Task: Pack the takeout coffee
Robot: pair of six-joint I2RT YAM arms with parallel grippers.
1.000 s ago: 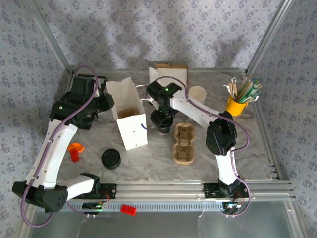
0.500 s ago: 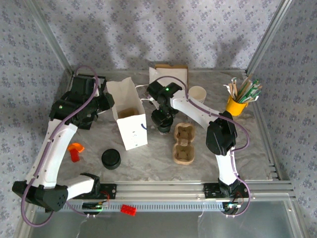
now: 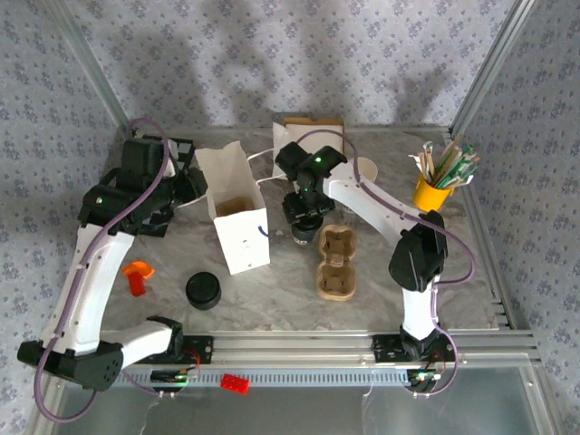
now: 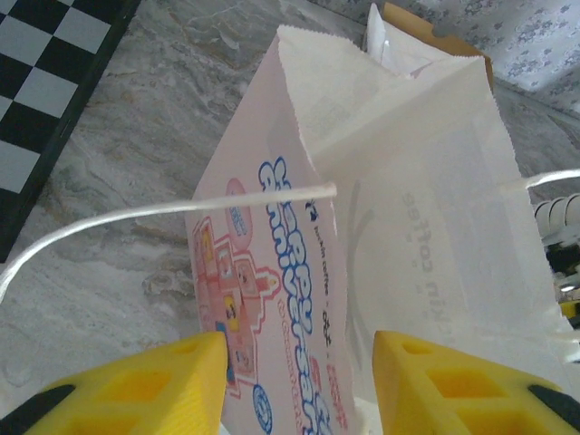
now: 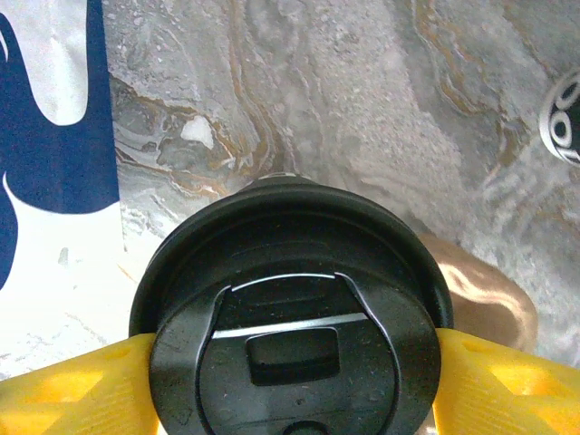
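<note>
Takeout coffee (image 5: 290, 304) is clamped in the right pincer (image 5: 290, 385) beside the paper bag (image 4: 408, 208); the left pincer (image 4: 299, 390) stands part open just left of the bag.

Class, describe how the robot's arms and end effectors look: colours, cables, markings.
Both the left arm and right arm have white links, black joints and a trailing purple cable. The left end effector and right end effector carry yellow fingers.
</note>
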